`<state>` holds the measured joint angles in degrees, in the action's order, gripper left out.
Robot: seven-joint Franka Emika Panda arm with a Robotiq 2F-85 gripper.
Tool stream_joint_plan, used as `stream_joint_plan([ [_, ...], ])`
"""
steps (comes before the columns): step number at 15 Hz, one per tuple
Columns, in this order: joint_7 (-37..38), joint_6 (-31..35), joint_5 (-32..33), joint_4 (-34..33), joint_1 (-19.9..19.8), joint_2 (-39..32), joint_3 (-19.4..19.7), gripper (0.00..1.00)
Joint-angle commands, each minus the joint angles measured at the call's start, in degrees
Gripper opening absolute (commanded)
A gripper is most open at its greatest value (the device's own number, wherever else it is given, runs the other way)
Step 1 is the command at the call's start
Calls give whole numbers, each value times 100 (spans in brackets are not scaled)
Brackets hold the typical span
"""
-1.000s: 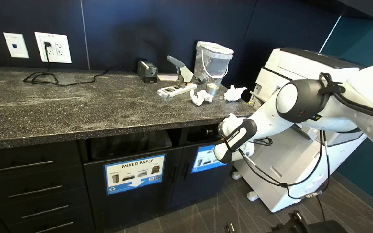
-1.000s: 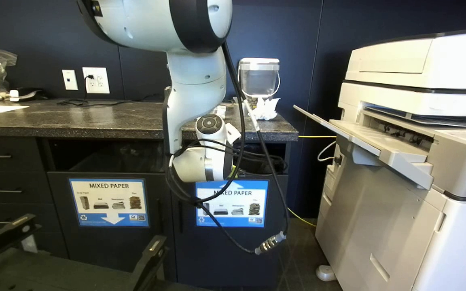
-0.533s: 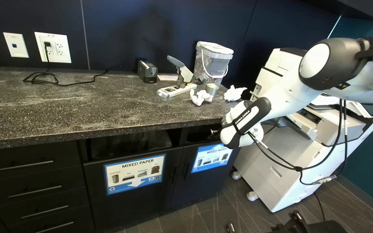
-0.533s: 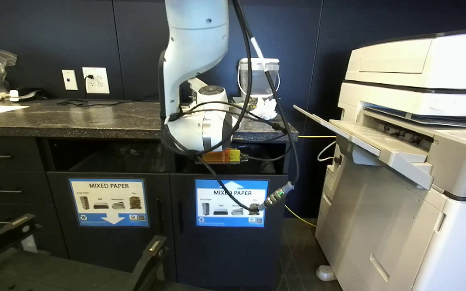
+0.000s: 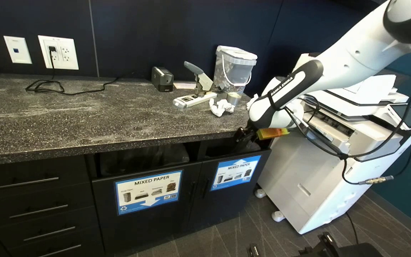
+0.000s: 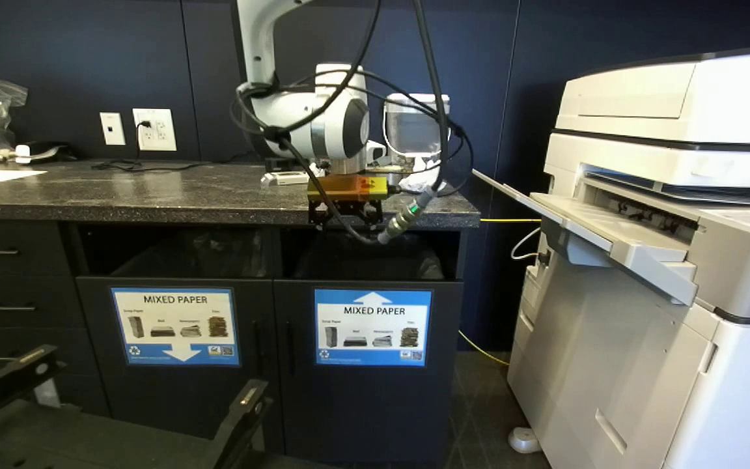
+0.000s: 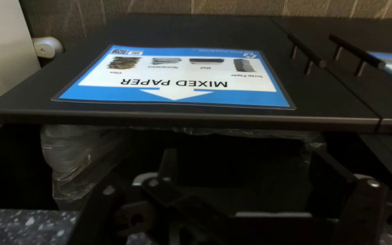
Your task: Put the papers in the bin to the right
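Two paper wads [image 5: 222,107] sit on the countertop [image 5: 84,117], right-hand mixed-paper bin [image 6: 365,404] tucked under it, copier [image 6: 609,352] over to the right.

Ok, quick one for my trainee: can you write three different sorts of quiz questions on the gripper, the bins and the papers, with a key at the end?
1. True or false: the gripper is open.
2. Multiple choice: in both exterior views, which way does the white arrow on the label of the bin to the right point?
A) down
B) up
C) left
3. Short answer: how many paper wads show on the counter?

Key:
1. True.
2. B.
3. Two: one near the stapler, one partly hidden by the arm.
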<state>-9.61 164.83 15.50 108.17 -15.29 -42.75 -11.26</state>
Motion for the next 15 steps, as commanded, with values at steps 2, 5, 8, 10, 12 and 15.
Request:
stream_joint_plan([
  [2, -625, -1658, -836, 281, 168, 1185, -130, 100],
  [5, -658, -2282, -1285, 48, 471, 1557, -37, 100],
  [8, -477, -2395, -1653, -206, 768, 1609, 47, 100],
  [10, -305, -2293, -1821, -380, 967, 1493, 107, 100],
  [12, 48, -2209, -1897, -592, 1204, 1299, 226, 100],
  [15, 861, -2259, -1771, -1105, 1606, 844, 533, 100],
])
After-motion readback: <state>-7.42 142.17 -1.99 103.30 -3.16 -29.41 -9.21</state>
